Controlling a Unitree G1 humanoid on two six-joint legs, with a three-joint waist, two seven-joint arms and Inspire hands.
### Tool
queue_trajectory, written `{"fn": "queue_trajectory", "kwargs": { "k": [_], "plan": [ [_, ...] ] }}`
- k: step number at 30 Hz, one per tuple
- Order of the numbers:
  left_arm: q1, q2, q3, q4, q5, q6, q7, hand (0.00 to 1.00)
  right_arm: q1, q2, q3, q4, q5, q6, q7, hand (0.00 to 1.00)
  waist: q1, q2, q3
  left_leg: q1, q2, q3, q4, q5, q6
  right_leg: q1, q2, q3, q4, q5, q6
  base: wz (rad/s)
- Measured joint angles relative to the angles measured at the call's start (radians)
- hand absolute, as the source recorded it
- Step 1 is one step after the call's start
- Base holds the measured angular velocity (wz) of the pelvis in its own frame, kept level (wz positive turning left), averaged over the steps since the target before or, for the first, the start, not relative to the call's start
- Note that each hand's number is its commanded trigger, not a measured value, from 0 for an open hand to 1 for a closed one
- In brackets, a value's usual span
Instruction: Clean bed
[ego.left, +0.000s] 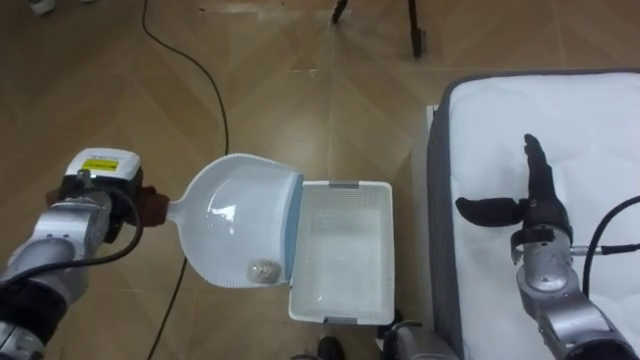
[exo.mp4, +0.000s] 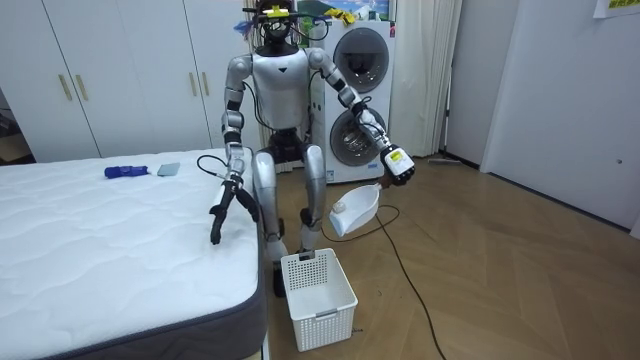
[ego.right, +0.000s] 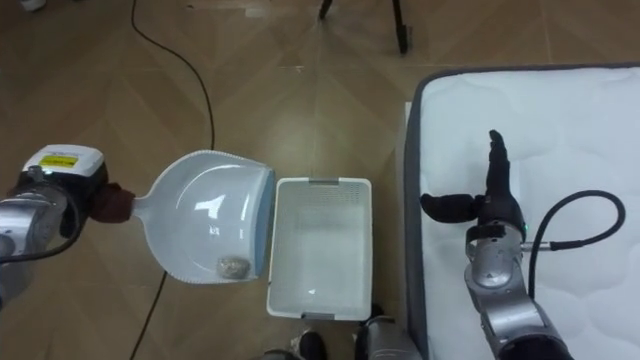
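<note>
My left hand (ego.left: 148, 206) is curled round the handle of a white dustpan (ego.left: 240, 215), held tilted with its lip over the left rim of a white slotted basket (ego.left: 345, 187) on the floor. A small pale crumpled scrap (ego.left: 263, 270) lies at the low edge of the pan. My right hand (ego.left: 530, 205) hovers open, fingers straight and thumb spread, above the left edge of the white quilted bed (ego.left: 590, 120). In the room view I stand beside the bed (exo.mp4: 100, 240), the basket (exo.mp4: 318, 290) in front of me, with the dustpan (exo.mp4: 355, 210) held out to the room view's right.
A blue object (exo.mp4: 126, 171) and a small grey item (exo.mp4: 168, 169) lie at the far end of the bed. Stacked washing machines (exo.mp4: 360, 90) and white wardrobes (exo.mp4: 120, 70) stand behind me. Dark stand legs (ego.left: 415, 30) rest on the wooden floor beyond the basket.
</note>
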Motion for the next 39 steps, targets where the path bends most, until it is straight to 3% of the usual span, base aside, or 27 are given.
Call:
{"fn": "queue_trajectory", "kwargs": {
  "k": [4, 7, 8, 14, 19, 23, 31, 39],
  "plan": [
    [-0.005, 0.002, -0.001, 0.023, 0.0, 0.0, 0.0, 1.0, 0.0, 0.0, 0.004, 0.0, 0.001, 0.0, -0.008, 0.0, -0.009, 0.026, 0.0006, 0.006, -0.002, 0.01, 0.0, 0.001, 0.002, 0.001, -0.003, 0.008, 0.005, 0.003, 0.005, -0.02],
    [-0.021, 0.008, -0.043, 0.045, -0.001, 0.001, 0.0, 1.0, 0.0, -0.001, 0.018, -0.005, 0.002, 0.0, -0.01, 0.0, -0.021, 0.045, 0.0032, 0.018, -0.003, 0.036, -0.002, 0.002, 0.004, 0.001, -0.007, 0.033, 0.022, -0.001, 0.013, -0.02],
    [-0.031, 0.009, -0.063, 0.045, -0.001, 0.002, -0.001, 1.0, 0.0, -0.001, 0.019, -0.006, 0.002, 0.0, -0.012, 0.0, -0.022, 0.059, 0.0048, 0.018, -0.004, 0.039, -0.003, 0.004, 0.008, 0.001, -0.009, 0.034, 0.022, 0.001, 0.016, 0.0],
    [-0.066, 0.01, -0.082, 0.074, -0.001, 0.001, -0.001, 1.0, 0.0, -0.002, 0.019, -0.005, -0.003, 0.0, -0.01, 0.0, -0.047, 0.092, 0.0152, 0.038, -0.007, 0.079, -0.009, 0.006, 0.015, -0.007, -0.017, 0.058, 0.041, 0.006, 0.021, -0.16],
    [-0.1, 0.018, -0.11, 0.135, -0.001, 0.002, -0.001, 1.0, -0.007, -0.003, 0.019, -0.005, -0.011, -0.006, -0.008, 0.0, -0.067, 0.106, 0.0137, 0.05, -0.004, 0.122, -0.012, 0.005, 0.018, -0.018, -0.024, 0.068, 0.059, 0.009, 0.022, -0.19],
    [-0.104, 0.041, -0.148, 0.155, -0.004, 0.001, -0.005, 1.0, -0.024, -0.01, 0.018, -0.005, -0.012, -0.011, -0.007, 0.0, -0.097, 0.138, 0.0141, 0.075, -0.007, 0.15, -0.023, 0.004, 0.021, -0.016, -0.031, 0.101, 0.084, 0.011, 0.037, -0.22],
    [-0.134, 0.07, -0.151, 0.152, -0.017, 0.0, -0.006, 1.0, -0.025, -0.012, 0.017, -0.003, -0.011, -0.021, -0.005, 0.0, -0.109, 0.148, 0.0148, 0.089, -0.002, 0.193, -0.023, 0.006, 0.024, -0.017, -0.031, 0.144, 0.107, 0.004, 0.06, -0.17],
    [-0.153, 0.078, -0.151, 0.111, -0.02, -0.001, -0.001, 1.0, -0.024, -0.038, 0.002, -0.001, -0.012, -0.021, 0.005, 0.0, -0.125, 0.179, 0.0134, 0.091, -0.001, 0.219, -0.029, 0.004, 0.019, -0.017, -0.02, 0.202, 0.108, 0.001, 0.082, -0.12]
  ]
}}
